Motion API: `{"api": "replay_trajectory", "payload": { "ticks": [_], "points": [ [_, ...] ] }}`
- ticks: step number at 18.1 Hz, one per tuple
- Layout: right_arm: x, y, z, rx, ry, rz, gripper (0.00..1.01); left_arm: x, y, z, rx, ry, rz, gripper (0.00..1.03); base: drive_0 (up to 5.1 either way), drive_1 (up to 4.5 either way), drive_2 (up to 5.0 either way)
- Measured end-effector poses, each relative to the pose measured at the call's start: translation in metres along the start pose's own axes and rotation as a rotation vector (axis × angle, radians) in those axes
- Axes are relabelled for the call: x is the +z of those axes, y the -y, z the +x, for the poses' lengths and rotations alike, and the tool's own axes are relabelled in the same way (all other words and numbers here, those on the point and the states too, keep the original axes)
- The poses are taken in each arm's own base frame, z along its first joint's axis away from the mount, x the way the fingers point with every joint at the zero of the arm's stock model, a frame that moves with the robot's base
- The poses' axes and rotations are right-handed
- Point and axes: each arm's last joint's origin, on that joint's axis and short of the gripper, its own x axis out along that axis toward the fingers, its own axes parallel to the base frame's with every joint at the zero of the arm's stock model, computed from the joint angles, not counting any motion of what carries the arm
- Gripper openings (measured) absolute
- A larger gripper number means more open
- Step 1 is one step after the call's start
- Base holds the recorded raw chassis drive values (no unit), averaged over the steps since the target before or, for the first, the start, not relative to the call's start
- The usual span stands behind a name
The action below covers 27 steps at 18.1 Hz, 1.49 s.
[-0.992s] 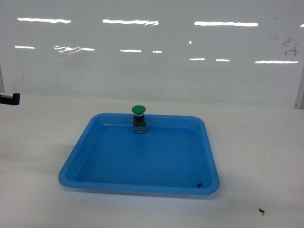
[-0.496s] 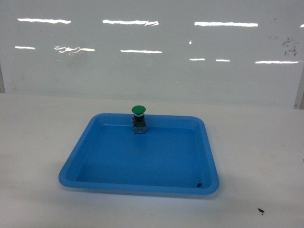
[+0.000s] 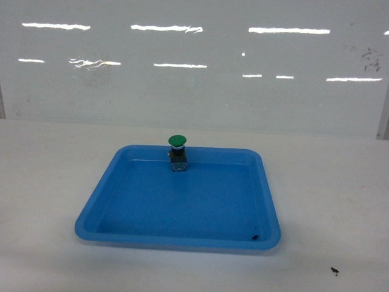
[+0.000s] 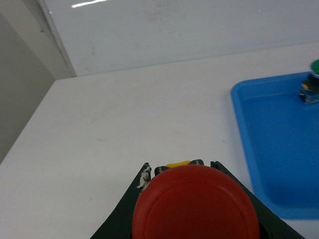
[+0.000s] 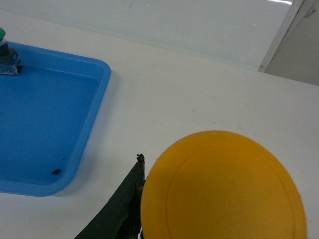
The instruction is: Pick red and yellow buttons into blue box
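Red button and yellow button: one in each hand, carried clear of the tray.

Each cap fills the lower part of its wrist view, seated between dark fingers, so the left hand is clamped on the red button and the right hand on the yellow button. Both hands hang above bare white table, one past each side edge of the shallow blue tray, and neither shows in the head view. Holding the caps up toward the cameras probably keeps the block bodies gripped securely for transport. A green button stands upright at the tray's far edge, correctly left behind. The blue box appears in no view, so the drop-off remains to be done.
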Motion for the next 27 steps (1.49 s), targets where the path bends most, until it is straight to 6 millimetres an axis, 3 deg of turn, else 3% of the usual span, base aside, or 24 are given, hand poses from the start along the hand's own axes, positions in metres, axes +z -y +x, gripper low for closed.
{"api": "replay_trajectory", "payload": {
  "ticks": [3, 5, 8, 17, 27],
  "points": [
    [0.000, 0.000, 0.000, 0.001, 0.000, 0.000, 0.36, 0.005, -0.004, -0.029, -0.041, 0.053, -0.030, 0.30, 0.0, 0.00, 0.0],
    [0.000, 0.000, 0.000, 0.000, 0.000, 0.000, 0.36, 0.001, 0.001, -0.036, -0.061, 0.037, -0.049, 0.30, 0.0, 0.00, 0.0],
    [0.000, 0.000, 0.000, 0.000, 0.000, 0.000, 0.36, -0.007, 0.018, -0.041, -0.132, 0.008, -0.063, 0.30, 0.0, 0.00, 0.0],
    [0.000, 0.000, 0.000, 0.000, 0.000, 0.000, 0.36, -0.007, 0.014, -0.041, -0.072, 0.016, -0.121, 0.30, 0.0, 0.00, 0.0],
    [0.000, 0.000, 0.000, 0.000, 0.000, 0.000, 0.36, -0.007, 0.014, -0.041, -0.072, 0.013, -0.121, 0.30, 0.0, -3.73, 3.7]
  ]
}}
